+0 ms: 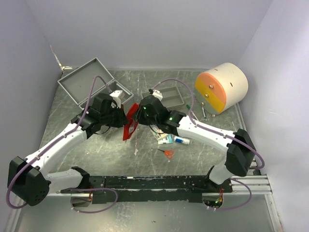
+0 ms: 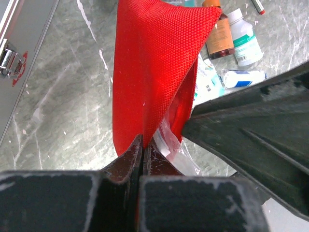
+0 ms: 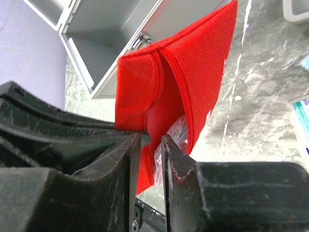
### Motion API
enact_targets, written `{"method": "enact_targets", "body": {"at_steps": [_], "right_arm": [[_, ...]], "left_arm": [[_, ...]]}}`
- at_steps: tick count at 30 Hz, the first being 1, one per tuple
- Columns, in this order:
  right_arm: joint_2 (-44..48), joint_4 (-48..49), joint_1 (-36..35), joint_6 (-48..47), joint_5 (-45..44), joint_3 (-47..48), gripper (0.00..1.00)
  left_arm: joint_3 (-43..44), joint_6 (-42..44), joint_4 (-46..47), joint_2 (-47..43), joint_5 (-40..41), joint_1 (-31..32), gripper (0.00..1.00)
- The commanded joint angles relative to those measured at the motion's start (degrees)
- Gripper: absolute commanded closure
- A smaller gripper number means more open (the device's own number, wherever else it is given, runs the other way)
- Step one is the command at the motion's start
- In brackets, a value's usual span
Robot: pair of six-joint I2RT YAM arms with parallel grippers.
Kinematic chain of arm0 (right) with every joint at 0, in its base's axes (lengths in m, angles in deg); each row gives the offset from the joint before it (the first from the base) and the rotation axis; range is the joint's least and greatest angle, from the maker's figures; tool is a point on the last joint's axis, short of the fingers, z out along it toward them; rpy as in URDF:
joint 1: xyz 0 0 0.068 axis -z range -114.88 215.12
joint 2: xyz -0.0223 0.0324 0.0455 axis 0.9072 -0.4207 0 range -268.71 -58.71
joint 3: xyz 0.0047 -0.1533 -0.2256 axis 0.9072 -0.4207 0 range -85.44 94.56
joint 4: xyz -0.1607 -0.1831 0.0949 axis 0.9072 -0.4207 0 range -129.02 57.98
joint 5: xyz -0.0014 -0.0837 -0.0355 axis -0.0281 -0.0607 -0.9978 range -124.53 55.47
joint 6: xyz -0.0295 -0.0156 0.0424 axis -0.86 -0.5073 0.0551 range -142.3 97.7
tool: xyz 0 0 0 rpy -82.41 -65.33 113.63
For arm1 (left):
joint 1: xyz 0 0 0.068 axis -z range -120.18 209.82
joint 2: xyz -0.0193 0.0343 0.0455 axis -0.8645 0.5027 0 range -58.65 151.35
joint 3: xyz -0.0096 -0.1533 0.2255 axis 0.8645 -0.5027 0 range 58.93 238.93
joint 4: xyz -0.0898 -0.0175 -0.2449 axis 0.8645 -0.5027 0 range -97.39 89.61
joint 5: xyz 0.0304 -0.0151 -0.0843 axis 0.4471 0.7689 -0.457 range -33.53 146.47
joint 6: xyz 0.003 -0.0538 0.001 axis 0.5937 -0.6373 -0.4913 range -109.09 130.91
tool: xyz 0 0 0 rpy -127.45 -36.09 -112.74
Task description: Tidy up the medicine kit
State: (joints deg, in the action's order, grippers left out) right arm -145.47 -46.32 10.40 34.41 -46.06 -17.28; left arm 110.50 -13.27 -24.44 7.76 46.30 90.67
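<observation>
Gripping red pouch (image 1: 130, 126) from one side, upright over desk (image 1: 116, 154) centre (clear plastic (image 2: 176, 152) poking out). Pinched fully closed on one edge with left jaws; right jaws open to a narrow gap at the other. Between open grey case (image 1: 82, 82) and loose bottles (image 2: 244, 38).

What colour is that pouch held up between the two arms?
The pouch is bright red, woven; clearest in the left wrist view.

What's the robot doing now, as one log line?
left tool: shut on red pouch | right tool: part open at red pouch | gray case: open
</observation>
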Motion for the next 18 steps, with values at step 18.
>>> {"method": "enact_targets", "body": {"at_steps": [18], "right_arm": [[-9.64, -11.28, -0.83, 3.65, -11.91, 6.37, 0.62]], "left_arm": [[-1.0, -2.51, 5.36, 0.54, 1.92, 2.87, 0.93]]}}
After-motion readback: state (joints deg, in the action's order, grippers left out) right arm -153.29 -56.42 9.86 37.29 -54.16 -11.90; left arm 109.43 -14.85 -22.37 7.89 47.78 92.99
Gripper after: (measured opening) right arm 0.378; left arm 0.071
